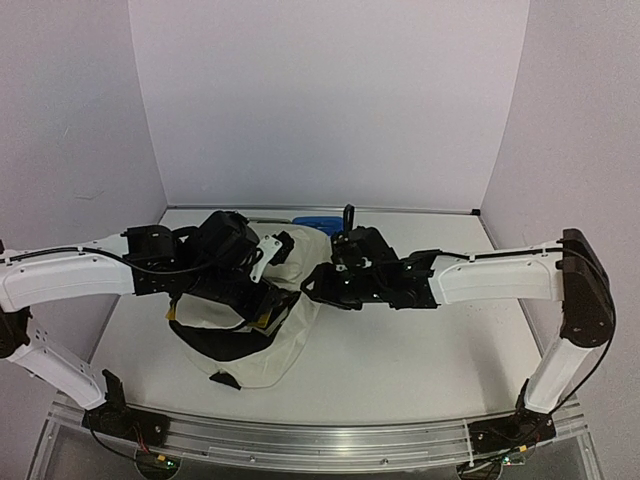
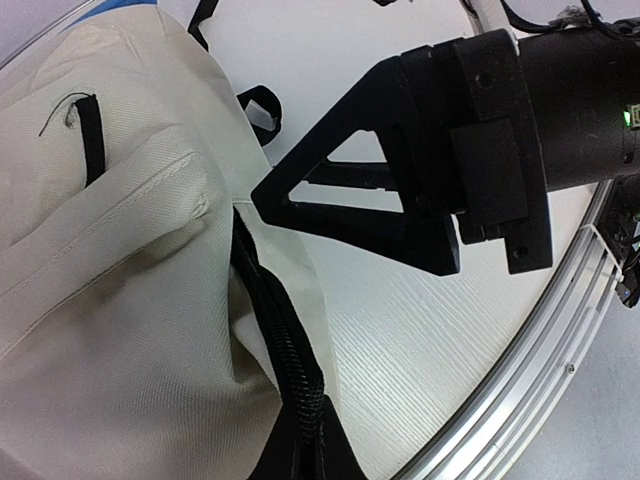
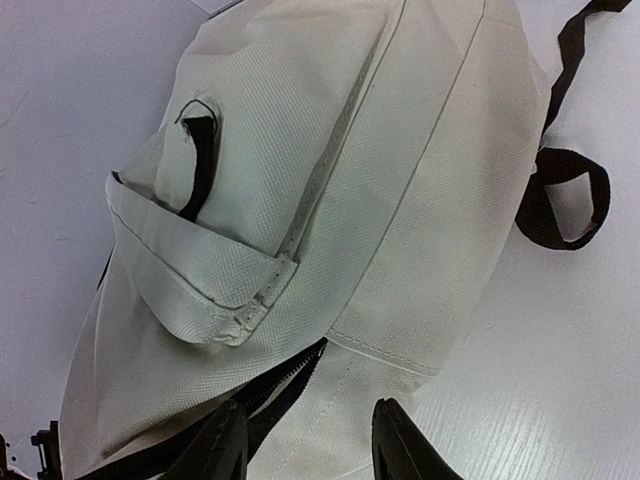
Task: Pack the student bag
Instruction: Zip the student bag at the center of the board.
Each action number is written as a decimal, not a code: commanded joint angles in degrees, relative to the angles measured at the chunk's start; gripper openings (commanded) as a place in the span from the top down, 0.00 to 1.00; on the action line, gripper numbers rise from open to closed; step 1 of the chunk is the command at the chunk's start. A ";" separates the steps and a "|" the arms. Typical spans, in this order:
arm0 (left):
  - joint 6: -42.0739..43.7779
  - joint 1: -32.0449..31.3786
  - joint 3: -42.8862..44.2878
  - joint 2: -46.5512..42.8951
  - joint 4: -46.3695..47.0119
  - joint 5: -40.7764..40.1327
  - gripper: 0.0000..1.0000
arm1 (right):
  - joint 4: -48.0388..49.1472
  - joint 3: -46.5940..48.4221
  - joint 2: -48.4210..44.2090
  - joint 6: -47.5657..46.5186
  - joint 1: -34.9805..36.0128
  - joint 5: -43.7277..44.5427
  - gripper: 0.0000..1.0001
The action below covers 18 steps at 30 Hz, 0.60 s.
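Just one student bag, slumped on the table between left gripper and right gripper, two in all. At the right gripper, fingers apart, straddling cream fabric beside the one black zipper. The left gripper is closed, sunk in the bag's dark opening.

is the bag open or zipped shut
Open, at least partly: in the top view the student bag gapes, its dark lining exposed between the cream edges.
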 commanded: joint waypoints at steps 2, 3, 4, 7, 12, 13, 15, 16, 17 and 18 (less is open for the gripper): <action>-0.29 0.19 2.24 1.18 2.27 1.29 1.00 | 2.08 2.49 2.70 0.93 0.03 -1.88 0.59; -0.23 0.21 2.32 1.27 2.13 1.32 1.00 | 2.07 2.63 2.98 0.94 0.00 -2.27 0.59; -0.20 0.15 2.30 1.36 2.10 1.26 1.00 | 2.08 2.66 3.11 0.94 0.01 -2.51 0.60; -0.54 0.19 2.45 1.56 1.72 0.14 1.00 | 3.73 2.14 2.84 -0.13 0.08 -3.68 0.62; -1.11 0.21 2.06 0.00 2.97 -2.39 1.00 | 3.22 -0.16 0.19 -2.05 0.78 -0.99 0.60; -1.08 0.20 1.86 -0.48 3.45 -2.42 1.00 | 2.98 -0.28 0.00 -2.18 0.96 -0.68 0.60; -1.02 0.32 1.85 -1.99 4.37 -2.20 1.00 | 2.62 -0.21 -0.16 -2.39 1.77 0.95 0.57; -0.99 0.35 1.92 -2.37 4.48 -2.08 1.00 | 1.91 -0.05 -0.07 -2.47 2.04 1.48 0.57; -0.98 0.49 2.14 -2.74 4.56 -1.62 1.00 | 0.74 0.48 0.30 -2.64 2.64 2.28 0.56; -0.98 0.55 2.19 -2.87 4.66 -1.30 1.00 | 0.34 0.80 0.51 -2.77 3.00 2.76 0.56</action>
